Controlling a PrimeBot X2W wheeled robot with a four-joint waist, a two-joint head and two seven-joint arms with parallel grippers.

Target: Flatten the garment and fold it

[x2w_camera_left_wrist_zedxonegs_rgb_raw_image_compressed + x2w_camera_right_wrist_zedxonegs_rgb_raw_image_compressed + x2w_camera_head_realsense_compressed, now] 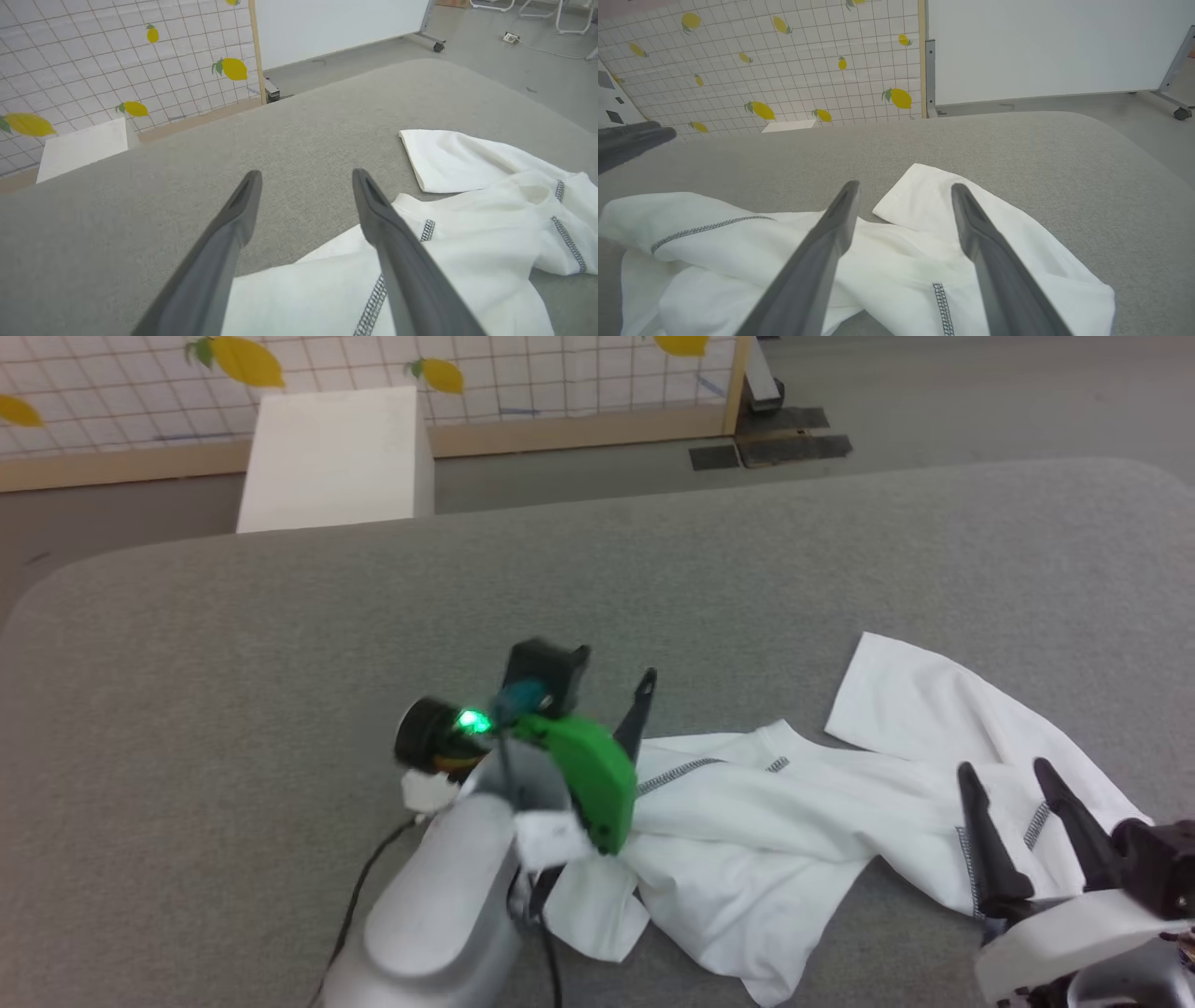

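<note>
The white garment [794, 803] lies crumpled on the grey table [280, 644], right of centre, with one sleeve [915, 700] stretched toward the far right. Grey stitched seams show; its chest patch is hidden. My left gripper [306, 175] is open, hovering over the garment's left edge [327, 289] with nothing between its fingers; one dark finger [642, 705] rises beside its green housing. My right gripper [1004, 768] is open too, held well above the garment's right part [901, 261] near the sleeve, holding nothing.
A white box [331, 457] stands on the floor beyond the table's far edge, before a lemon-printed grid partition [560, 383]. Bare grey tabletop spreads left of and beyond the garment. The table's rounded far corners fall to grey floor.
</note>
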